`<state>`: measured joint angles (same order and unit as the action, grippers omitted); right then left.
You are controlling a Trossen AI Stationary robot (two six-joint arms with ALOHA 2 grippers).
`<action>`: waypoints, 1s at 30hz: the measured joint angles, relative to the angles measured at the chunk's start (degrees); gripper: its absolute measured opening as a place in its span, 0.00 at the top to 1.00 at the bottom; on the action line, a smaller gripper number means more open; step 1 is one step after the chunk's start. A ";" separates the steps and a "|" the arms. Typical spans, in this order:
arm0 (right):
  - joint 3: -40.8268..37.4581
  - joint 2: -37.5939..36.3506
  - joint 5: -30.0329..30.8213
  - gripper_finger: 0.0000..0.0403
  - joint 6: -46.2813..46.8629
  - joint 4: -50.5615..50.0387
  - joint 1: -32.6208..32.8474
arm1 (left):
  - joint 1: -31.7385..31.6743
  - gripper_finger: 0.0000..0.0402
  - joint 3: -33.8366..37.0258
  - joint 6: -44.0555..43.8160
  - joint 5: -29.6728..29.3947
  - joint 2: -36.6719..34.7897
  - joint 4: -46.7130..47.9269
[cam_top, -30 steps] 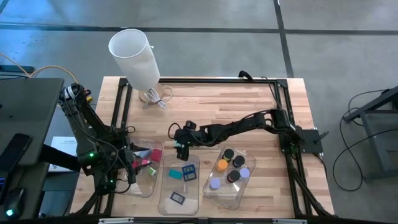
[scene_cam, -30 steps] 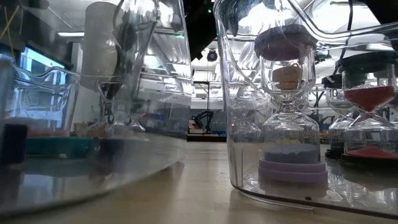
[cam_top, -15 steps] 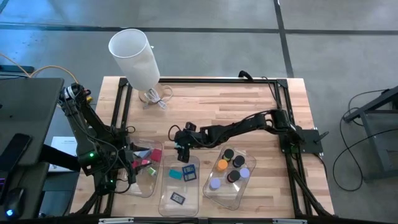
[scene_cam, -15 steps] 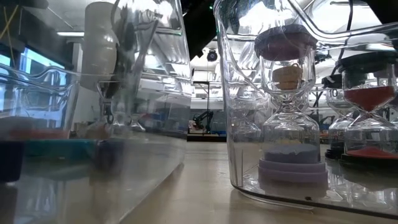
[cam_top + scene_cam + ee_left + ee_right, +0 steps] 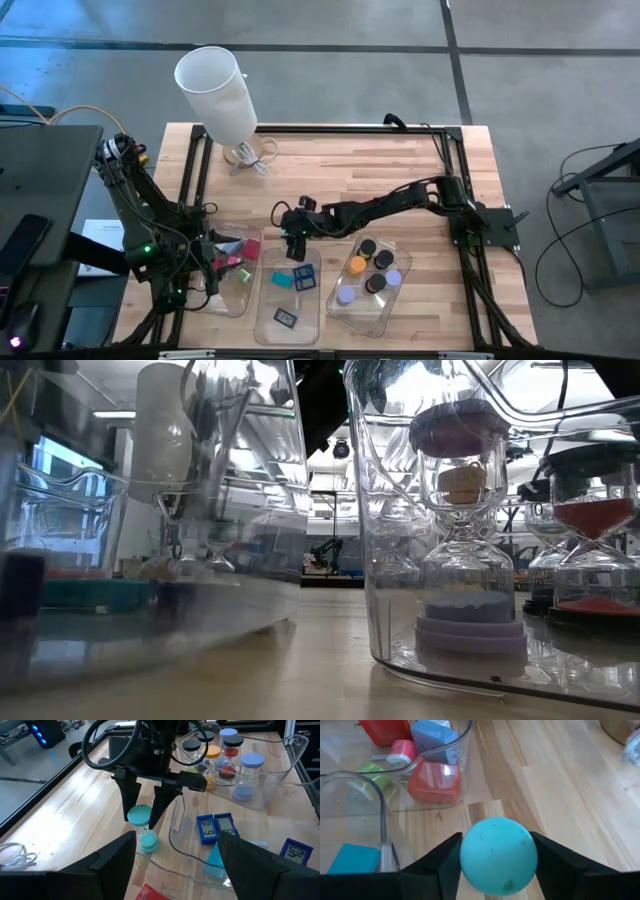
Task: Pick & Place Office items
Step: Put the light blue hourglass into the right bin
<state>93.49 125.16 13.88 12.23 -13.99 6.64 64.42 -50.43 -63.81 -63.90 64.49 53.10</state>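
My right gripper (image 5: 290, 240) reaches to the table's middle and is shut on a teal hourglass (image 5: 142, 827), just off the far rim of the middle clear tray (image 5: 264, 300). That tray holds a teal block (image 5: 282, 281) and small blue blocks (image 5: 215, 827). Red, pink and green pieces lie in the left tray (image 5: 236, 303). Hourglasses with black, orange and purple caps stand in the right tray (image 5: 388, 312). My left gripper (image 5: 175, 870) hangs open above the left tray, touching nothing. My right gripper pinches the hourglass's round teal top cap (image 5: 498, 855) between its two fingers (image 5: 131, 805), one on each side. The fingers come from above, pointing down. The hourglass stands upright with its base (image 5: 148, 844) on the wood beside the middle tray's rim.
A tall white cylinder (image 5: 215, 85) stands at the table's far left, with a coil of white cable (image 5: 250, 158) by its foot. A black frame (image 5: 440, 135) runs round the table. Bare wood lies across the far and middle parts of the table.
Both arms stay almost where they were, and the right gripper has just shut on the teal hourglass. In the low view, the clear tray nearest the camera dips and comes back to its earlier level.
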 joint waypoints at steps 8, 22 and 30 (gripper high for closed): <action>-0.02 -0.24 0.85 0.53 -1.42 -0.03 0.84 | 0.00 0.32 0.00 0.00 0.00 0.00 0.00; -0.28 -2.42 4.21 0.53 -4.62 -0.05 3.58 | 0.00 0.32 0.00 0.00 0.00 0.01 -0.03; -0.36 -7.35 9.69 0.53 -7.11 -2.11 5.14 | -0.02 0.32 0.00 0.00 -0.32 0.02 -0.16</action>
<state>93.14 117.81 23.57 5.12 -16.10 11.78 64.40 -50.43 -63.81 -64.22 64.50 52.94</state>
